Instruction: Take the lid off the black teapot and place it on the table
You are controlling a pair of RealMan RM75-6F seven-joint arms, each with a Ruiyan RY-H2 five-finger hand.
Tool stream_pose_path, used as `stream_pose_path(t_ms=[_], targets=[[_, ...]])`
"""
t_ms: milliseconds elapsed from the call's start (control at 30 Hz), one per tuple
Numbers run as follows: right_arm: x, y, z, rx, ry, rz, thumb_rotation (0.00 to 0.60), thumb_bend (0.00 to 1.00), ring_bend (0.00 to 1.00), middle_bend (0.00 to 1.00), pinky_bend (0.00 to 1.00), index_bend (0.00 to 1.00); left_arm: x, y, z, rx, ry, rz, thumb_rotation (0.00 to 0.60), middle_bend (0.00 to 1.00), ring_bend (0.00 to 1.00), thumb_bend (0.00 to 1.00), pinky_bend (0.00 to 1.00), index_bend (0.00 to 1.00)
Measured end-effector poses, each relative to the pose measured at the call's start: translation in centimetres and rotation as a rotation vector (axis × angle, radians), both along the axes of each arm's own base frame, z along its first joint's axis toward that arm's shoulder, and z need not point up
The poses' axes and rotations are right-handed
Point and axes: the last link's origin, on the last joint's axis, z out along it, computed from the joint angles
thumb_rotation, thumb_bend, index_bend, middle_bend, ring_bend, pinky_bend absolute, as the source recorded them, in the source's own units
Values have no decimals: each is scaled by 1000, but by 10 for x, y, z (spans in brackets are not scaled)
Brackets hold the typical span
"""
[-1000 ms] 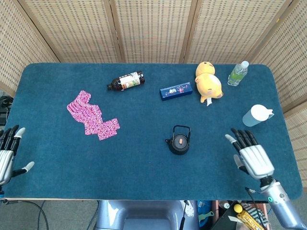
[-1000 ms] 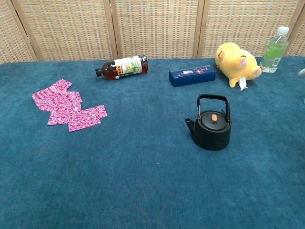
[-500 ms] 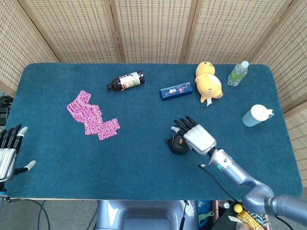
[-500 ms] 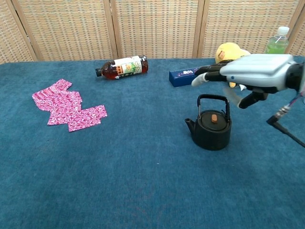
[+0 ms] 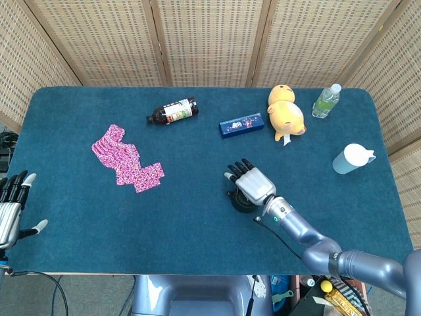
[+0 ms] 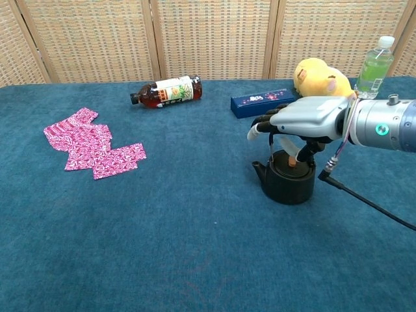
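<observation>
The black teapot [image 6: 286, 183] stands upright on the blue table [image 6: 162, 247], right of centre, its lid [image 6: 282, 164] with an orange knob still seated on it. My right hand [image 6: 305, 119] hovers right over the pot, fingers stretched forward above the raised handle and the thumb hanging down beside the knob; nothing is gripped. In the head view this hand [image 5: 248, 183] covers most of the teapot [image 5: 237, 201]. My left hand [image 5: 13, 212] hovers above the table's near left edge, fingers apart and empty.
A pink cloth [image 5: 126, 158] lies at the left. Along the back are a lying brown bottle [image 5: 172, 110], a blue box [image 5: 241, 124], a yellow plush [image 5: 285, 112] and a green water bottle [image 5: 326, 101]. A pale blue jug [image 5: 352, 158] stands far right.
My right hand has swept in from the near right edge to directly above the teapot and dropped lower, its thumb now by the lid knob. The left hand barely moved.
</observation>
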Motion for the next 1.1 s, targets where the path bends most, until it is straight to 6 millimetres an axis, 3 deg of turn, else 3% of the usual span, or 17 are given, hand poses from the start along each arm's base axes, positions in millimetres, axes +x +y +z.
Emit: stream_pose_path(t_ms=[167, 300, 500, 633, 700, 800, 833, 900, 1100], targets=[[-5, -3, 2, -35, 75, 5, 600, 1000, 0, 203, 0, 223, 0, 0, -1, -3, 1, -1, 600, 0, 0, 169, 0, 0], [-17, -3, 15, -73, 151, -39, 600, 1000, 0, 244, 0, 312, 2, -1, -2, -6, 3, -9, 600, 0, 0, 169, 0, 0], [-33, 3, 39, -100, 238, -124, 600, 1000, 0, 249, 0, 318, 3, -3, -4, -12, 9, -12, 600, 0, 0, 169, 0, 0], [-38, 8, 53, -107, 261, -136, 600, 989, 0, 107, 0, 300, 4, -3, -4, -15, 11, -14, 600, 0, 0, 169, 0, 0], [-36, 8, 57, -119, 243, -125, 600, 853, 0, 36, 0, 274, 5, -4, -4, -13, 11, -16, 600, 0, 0, 169, 0, 0], [-31, 8, 62, -150, 185, -93, 600, 418, 0, 5, 0, 269, 5, -4, -4, -12, 10, -16, 600, 0, 0, 168, 0, 0], [-29, 8, 64, -159, 160, -83, 600, 354, 0, 5, 0, 269, 5, -4, -4, -12, 10, -17, 600, 0, 0, 169, 0, 0], [-26, 10, 68, -171, 90, -73, 600, 281, 0, 6, 0, 274, 6, -4, -4, -13, 11, -18, 600, 0, 0, 169, 0, 0], [-24, 15, 76, -147, -108, -97, 600, 273, 0, 18, 0, 396, 6, -5, -4, -15, 12, -20, 600, 0, 0, 169, 0, 0]])
